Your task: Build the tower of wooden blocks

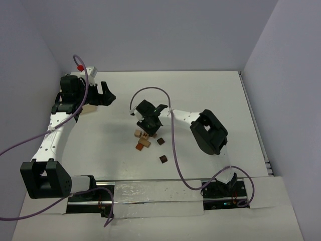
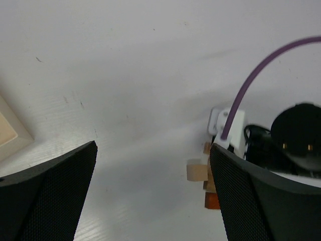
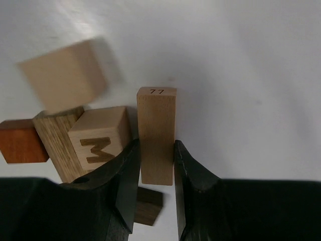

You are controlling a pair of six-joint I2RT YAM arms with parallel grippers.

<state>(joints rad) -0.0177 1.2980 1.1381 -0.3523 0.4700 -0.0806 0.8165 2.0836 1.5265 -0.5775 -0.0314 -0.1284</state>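
Right tool [image 3: 156,149] pinches the long block [image 3: 156,118] by its flat sides, looks light, stiff, best held mid-length; left tool [image 2: 153,155] gapes empty.

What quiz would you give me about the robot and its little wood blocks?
1. True or false: the left end effector holds a block.
2. The right end effector is shut on: A a spoon, B the long tan block, C a ball?
3. Missing word: in the right wrist view, the orange cube lies to the long tan block's ___.
Key: 1 false; 2 B; 3 left.
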